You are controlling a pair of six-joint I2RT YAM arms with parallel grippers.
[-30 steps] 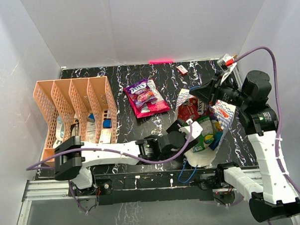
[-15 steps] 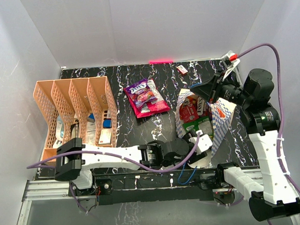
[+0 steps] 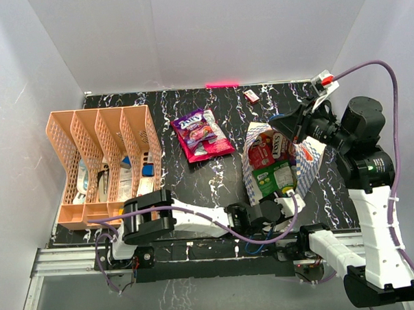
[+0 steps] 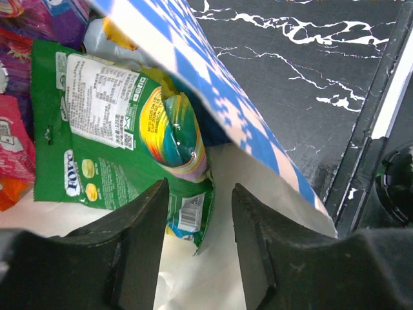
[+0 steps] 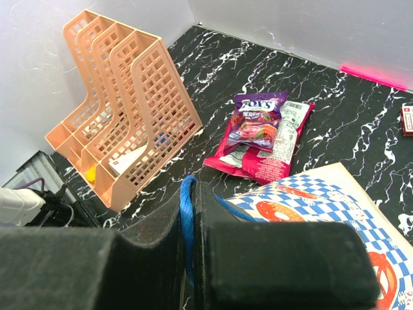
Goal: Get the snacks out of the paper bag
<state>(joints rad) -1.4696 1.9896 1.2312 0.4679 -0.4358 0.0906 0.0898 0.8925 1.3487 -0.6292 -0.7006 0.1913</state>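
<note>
The paper bag (image 3: 305, 166) lies on its side, blue-and-white chequered outside (image 4: 213, 84), white inside. Snacks show in its mouth: a green packet (image 4: 110, 142), a rolled multicoloured packet (image 4: 177, 135) and a red packet (image 3: 262, 152). My left gripper (image 4: 200, 187) is open at the bag's near mouth (image 3: 281, 205). The green packet's lower corner lies between its fingers, and neither finger presses on it. My right gripper (image 5: 197, 187) is shut on the bag's blue cord handle (image 5: 188, 219), holding it up at the bag's far side (image 3: 282, 123). A purple packet (image 5: 258, 119) and a pink packet (image 5: 277, 155) lie out on the table.
The peach lattice organizer (image 3: 104, 163) stands at the left (image 5: 129, 110), with items in its slots. A small red-and-white box (image 3: 251, 95) lies near the back wall. The table's near edge and metal rail (image 4: 381, 123) run close beside the bag.
My left arm has swung along the near edge, bringing its gripper to the bag's near mouth, and its jaws have narrowed. The right gripper has shifted slightly right, still holding the handle.
</note>
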